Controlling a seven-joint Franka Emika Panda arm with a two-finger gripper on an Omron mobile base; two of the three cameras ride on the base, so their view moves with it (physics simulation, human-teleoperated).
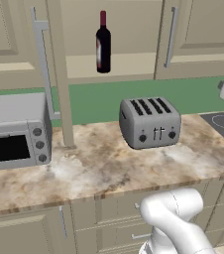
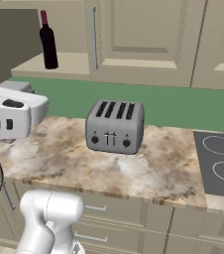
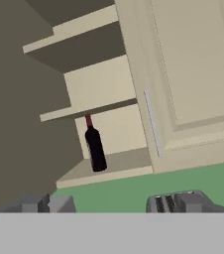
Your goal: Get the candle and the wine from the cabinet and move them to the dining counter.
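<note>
You're in the reach step for the wine [image 1: 103, 43]: it stands upright on the lowest shelf of the open cabinet [image 1: 183, 34], near the shelf's front edge, above the toaster [image 1: 149, 121] on the counter [image 1: 99, 166]. The end effector [image 3: 111, 202] is spread fully wide, holding nothing, well short of the bottle. Next, go up and in. Mind the swung-out door [image 1: 59, 74] left, the closed door right. No candle visible.
</note>
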